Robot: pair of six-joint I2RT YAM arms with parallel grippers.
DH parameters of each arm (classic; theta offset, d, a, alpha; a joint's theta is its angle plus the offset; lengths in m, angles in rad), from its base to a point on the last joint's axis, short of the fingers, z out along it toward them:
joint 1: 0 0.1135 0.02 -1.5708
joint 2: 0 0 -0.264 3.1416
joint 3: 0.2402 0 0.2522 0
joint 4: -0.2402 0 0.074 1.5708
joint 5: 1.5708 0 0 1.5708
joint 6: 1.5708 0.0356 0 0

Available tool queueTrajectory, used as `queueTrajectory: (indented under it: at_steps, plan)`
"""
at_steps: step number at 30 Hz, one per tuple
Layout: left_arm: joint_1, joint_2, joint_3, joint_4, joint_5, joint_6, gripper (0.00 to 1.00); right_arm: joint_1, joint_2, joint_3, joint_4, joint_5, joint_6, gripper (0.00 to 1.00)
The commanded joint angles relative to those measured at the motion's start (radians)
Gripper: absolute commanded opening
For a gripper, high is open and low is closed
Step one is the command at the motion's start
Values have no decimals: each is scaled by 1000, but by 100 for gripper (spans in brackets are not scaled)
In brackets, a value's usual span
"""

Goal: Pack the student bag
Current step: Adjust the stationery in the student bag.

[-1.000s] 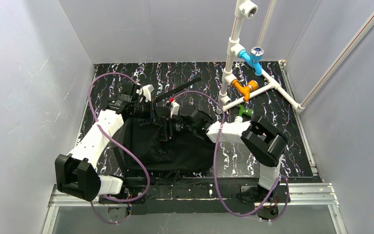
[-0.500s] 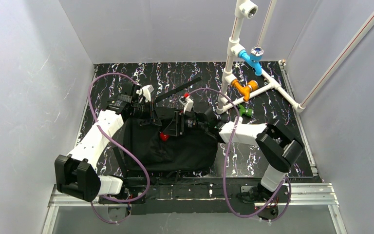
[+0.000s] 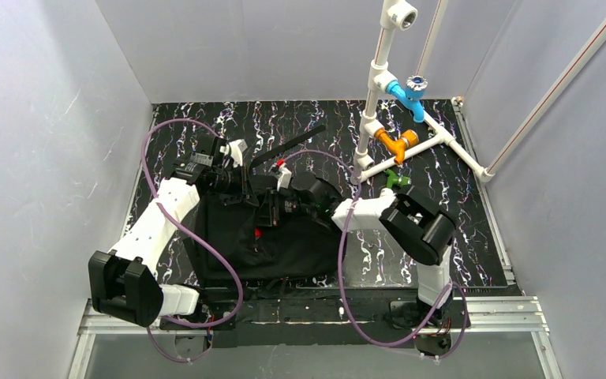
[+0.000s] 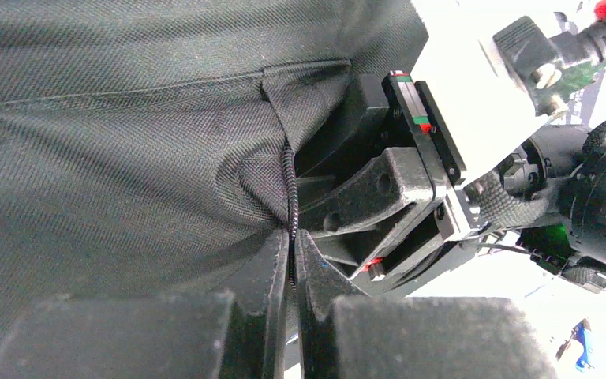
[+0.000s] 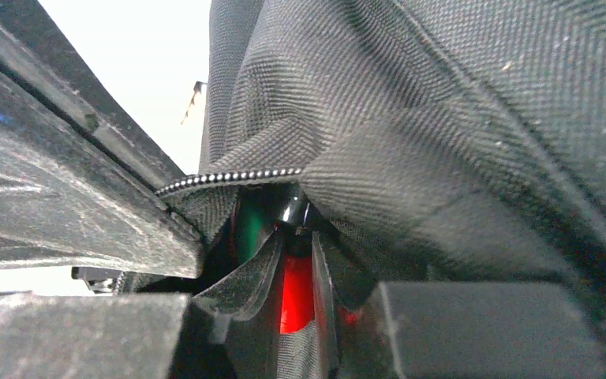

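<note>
The black student bag (image 3: 288, 245) lies on the table in front of both arms. My left gripper (image 3: 244, 188) is shut on the zipper edge (image 4: 288, 189) of the bag's opening and holds the fabric (image 4: 126, 142) up; its fingers (image 4: 274, 268) pinch the zipper coil. My right gripper (image 3: 271, 211) sits at the opening beside it and shows in the left wrist view (image 4: 379, 213). In the right wrist view its jaws (image 5: 296, 268) are nearly together on a red item (image 5: 296, 294) under the bag's fabric (image 5: 458, 158). A bit of red (image 3: 259, 233) shows in the opening from above.
A white pipe frame (image 3: 372, 95) with blue (image 3: 407, 93), orange (image 3: 397, 144) and green (image 3: 395, 181) fittings stands at the back right. A black strap (image 3: 288, 147) runs behind the bag. Something green (image 5: 248, 225) shows inside the opening. Grey walls close in left, right and back.
My right gripper drew back to the right with the red item showing below it, then moved left again into the bag's opening. The left gripper kept its hold.
</note>
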Motion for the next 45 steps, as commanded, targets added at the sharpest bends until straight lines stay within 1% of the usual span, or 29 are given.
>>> queueTrajectory:
  at_steps: [1, 4, 6, 8, 9, 11, 14, 16, 21, 24, 29, 32, 34, 35, 39, 41, 43, 44, 45]
  plan:
    - [-6, -38, -1, -27, 50, -2, 0, 70, 69, 77, 195, -94, 109, 25]
    - [-5, -35, -6, -29, 41, 1, 0, 47, 2, 26, 54, -24, 14, 29]
    - [-5, -30, -11, -28, 38, 2, 0, 32, -57, -3, -86, 17, -79, 31]
    - [-6, -27, -15, -27, 37, 5, 0, 23, -112, -13, -214, 60, -159, 37]
    - [-6, -25, -16, -27, 32, 7, 0, 18, -134, -18, -258, 74, -184, 38]
    - [-6, -26, -16, -27, 23, 10, 0, 0, -183, -51, -293, 82, -204, 40]
    - [-6, -31, -14, -29, 10, 13, 0, -13, -225, -93, -299, 87, -216, 45]
    - [-6, -40, -12, -33, 3, 16, 0, -15, -228, -88, -325, 69, -237, 45]
    - [-6, -46, -4, -48, 4, 18, 0, 19, -159, -76, -232, 10, -209, 39]
    - [-6, -51, -5, -53, 3, 16, 0, 68, -96, -21, -157, -14, -175, 35]
    - [-6, -65, -8, -56, 13, 1, 0, 122, 2, 79, -14, -18, -98, 33]
    - [-6, -73, -12, -56, 17, -5, 0, 110, 20, 51, 148, -4, -20, 32]
    - [-6, -78, -15, -56, 14, -6, 0, 93, 10, 29, 157, 49, -15, 33]
    - [-6, -81, -17, -56, 14, -7, 0, 79, 10, 25, 177, 49, 2, 34]
    - [-5, -91, -16, -62, -2, -15, 0, 49, 49, 22, 389, -16, 172, 35]
    - [-6, -97, -3, -69, -20, -3, 0, 47, 69, 28, 397, -35, 182, 36]
    - [-6, -96, 19, -91, -40, 10, 13, 45, 66, 11, 306, -37, 135, 37]
    - [-6, -99, 26, -103, -51, 16, 24, 40, 55, 2, 250, -34, 106, 37]
    - [-6, -106, 27, -111, -66, 22, 32, 33, 33, -8, 179, -29, 71, 37]
